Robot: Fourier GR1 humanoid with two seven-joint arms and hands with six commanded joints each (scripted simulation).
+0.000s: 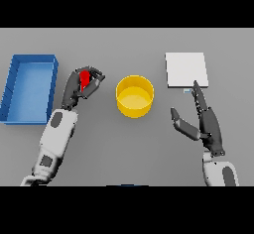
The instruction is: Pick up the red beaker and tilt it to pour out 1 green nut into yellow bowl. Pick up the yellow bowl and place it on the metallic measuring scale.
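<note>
Head view, looking down on the grey table point(124, 148): the robot's left hand point(82, 87) has its dark fingers curled round the small red beaker point(85, 79), gripping it just left of the round yellow bowl point(134, 96), with a clear gap between the two. The beaker appears upright or only slightly tilted; whether it is lifted off the table cannot be told from this angle, and no green nut can be seen inside it or in the bowl, whose interior shows only yellow. The right hand point(206, 121) rests open, fingers straight and thumb spread, its fingertips reaching the near edge of the flat, square, pale metallic measuring scale point(185, 70) at the right. A rectangular blue tray point(10, 87) lies at the far left, apart from the action.

The step in hand looks to be carrying the beaker to the bowl for the pour. Doing it well would mean bringing the beaker's lip over the bowl's opening before tipping, then tilting slowly towards the bowl so that only one nut rolls out, and righting it promptly.
</note>
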